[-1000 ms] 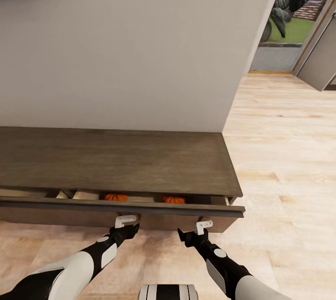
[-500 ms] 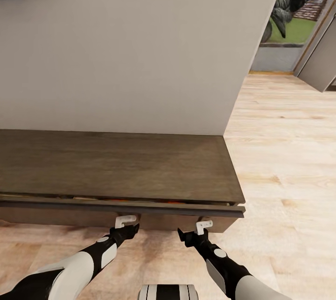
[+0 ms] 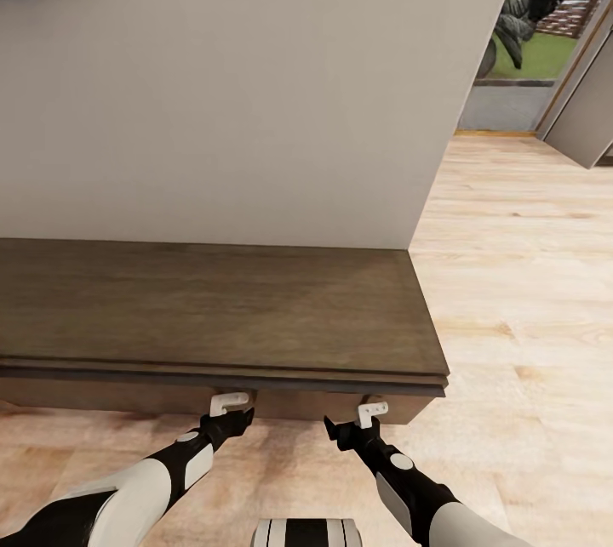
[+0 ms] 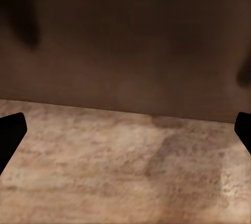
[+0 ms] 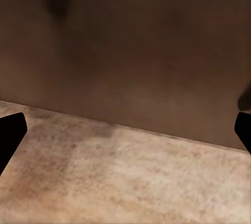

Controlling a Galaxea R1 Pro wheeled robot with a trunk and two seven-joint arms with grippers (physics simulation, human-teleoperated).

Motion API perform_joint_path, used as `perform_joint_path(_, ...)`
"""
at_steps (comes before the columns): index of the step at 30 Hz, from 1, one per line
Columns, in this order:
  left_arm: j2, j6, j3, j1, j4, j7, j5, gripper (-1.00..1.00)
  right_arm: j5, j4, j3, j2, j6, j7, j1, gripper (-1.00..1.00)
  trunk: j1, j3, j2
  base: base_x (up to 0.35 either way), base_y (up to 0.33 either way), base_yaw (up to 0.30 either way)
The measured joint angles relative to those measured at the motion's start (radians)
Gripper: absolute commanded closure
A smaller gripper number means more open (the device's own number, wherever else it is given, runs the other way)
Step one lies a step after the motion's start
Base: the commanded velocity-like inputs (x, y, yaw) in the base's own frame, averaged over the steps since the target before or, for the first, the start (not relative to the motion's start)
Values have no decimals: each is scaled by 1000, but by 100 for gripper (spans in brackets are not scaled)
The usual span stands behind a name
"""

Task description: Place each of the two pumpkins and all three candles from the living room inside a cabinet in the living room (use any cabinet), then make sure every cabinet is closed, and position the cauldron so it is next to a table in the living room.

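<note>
Where the cabinet (image 3: 213, 309) sits shut, both grippers (left gripper (image 3: 228, 402), right gripper (image 3: 371, 411)) wide apart.

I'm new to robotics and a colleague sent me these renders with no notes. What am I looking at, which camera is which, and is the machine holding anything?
These are simulator renders of a wheeled robot with two arms. The big picture comes from a camera on its head, looking down over both arms. It faces a long, low, dark brown cabinet against a pale wall, on a light wooden floor. The cabinet's front looks pushed in flush, and nothing lies on its flat top. The left gripper and right gripper sit right at the cabinet's front panel, near the floor.

The two smaller pictures come from cameras on each wrist, looking along the fingers: the dark tips at the edges are the fingers, spread wide, with the brown panel and floor ahead. Both grippers are open and hold nothing.
</note>
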Motion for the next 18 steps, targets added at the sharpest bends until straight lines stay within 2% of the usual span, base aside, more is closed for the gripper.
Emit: perform_joint_path(18, 0, 0, 0, 0, 1, 0, 0, -100, 0, 0, 0, 0, 0, 0, 0, -100, 0, 0, 0, 29, 0, 0)
